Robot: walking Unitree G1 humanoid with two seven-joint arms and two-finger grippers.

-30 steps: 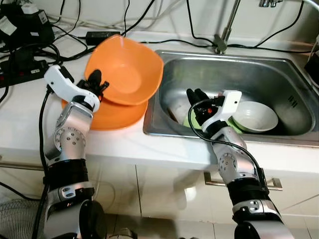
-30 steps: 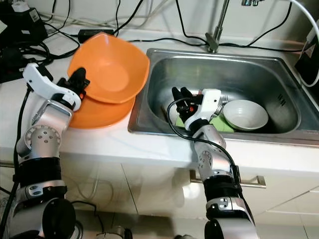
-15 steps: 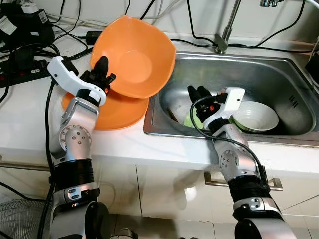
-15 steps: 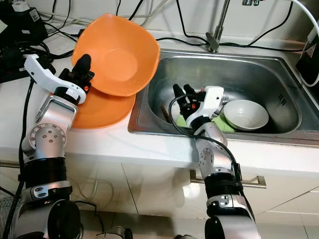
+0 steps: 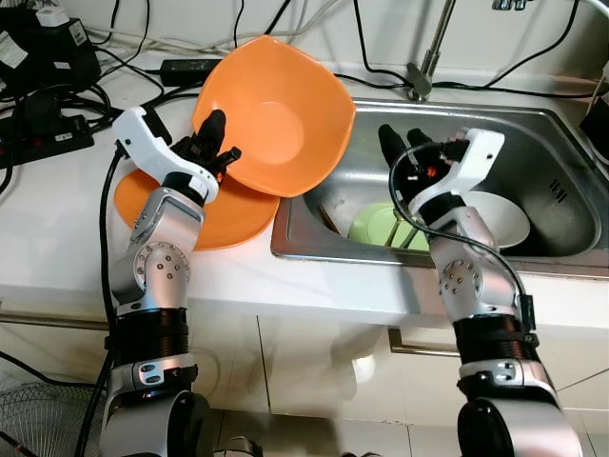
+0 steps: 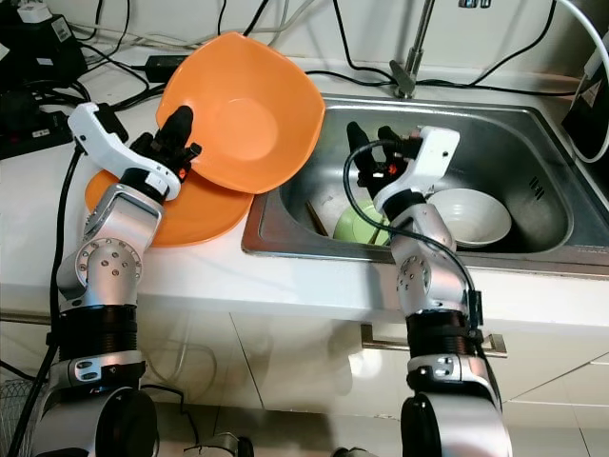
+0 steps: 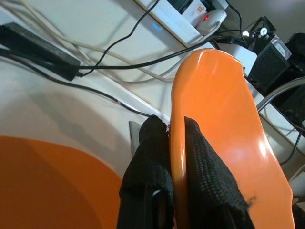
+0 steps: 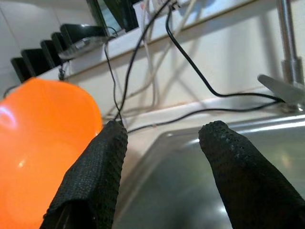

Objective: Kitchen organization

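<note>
My left gripper (image 5: 215, 143) is shut on the rim of an orange bowl (image 5: 276, 119), held tilted above the counter at the sink's left edge. The wrist view shows both fingers (image 7: 200, 167) pinching the bowl's rim (image 7: 214, 109). Beneath it a second orange dish (image 5: 224, 209) rests on the counter. My right gripper (image 5: 404, 145) hovers open above the steel sink (image 5: 533, 133), close to the bowl's right edge, with nothing between its fingers (image 8: 95, 176). A green plate (image 5: 376, 227) and a white bowl (image 5: 509, 221) lie in the sink.
A tap (image 5: 428, 57) rises behind the sink. Black cables, a power brick (image 5: 190, 69) and a power strip (image 5: 43, 143) crowd the back left of the white counter (image 5: 57, 248). Cabinet fronts and a handle (image 5: 419, 343) lie below the counter's edge.
The left gripper has lifted the orange bowl up and rightward toward the sink, tilting it more. The right gripper has risen out of the sink, uncovering the green plate.
</note>
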